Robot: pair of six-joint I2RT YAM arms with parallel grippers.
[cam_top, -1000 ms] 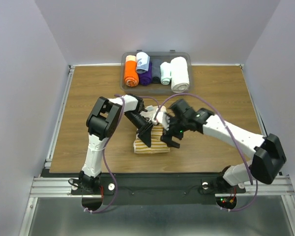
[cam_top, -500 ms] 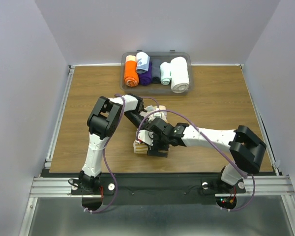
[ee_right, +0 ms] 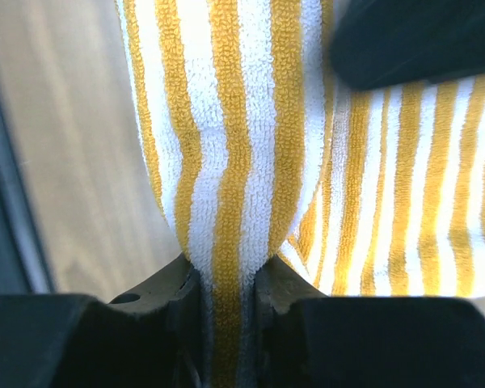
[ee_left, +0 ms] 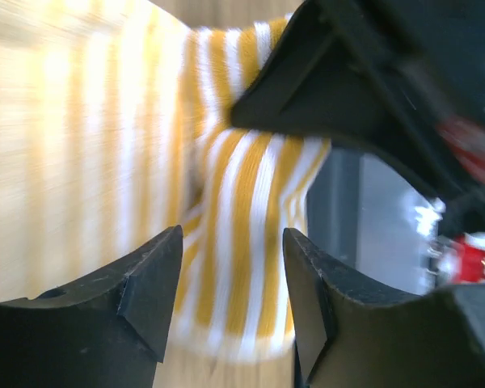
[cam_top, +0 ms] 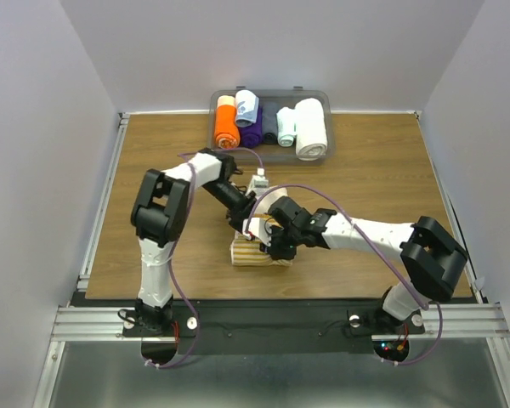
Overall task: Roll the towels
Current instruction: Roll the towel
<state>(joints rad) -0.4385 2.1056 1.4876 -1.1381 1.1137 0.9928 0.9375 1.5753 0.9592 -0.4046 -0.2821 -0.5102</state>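
Both arms are working one cloth now. On the left, the left gripper has shifted as its elbow swung outward, and it hangs with jaws apart over the striped towel. That towel lies partly gathered on the table, around the middle and toward the near edge. To the right, the right gripper has come in from the right within the last second and is pinched tight on a raised fold of stripes. With that hold secured, I'd say rolling can begin.
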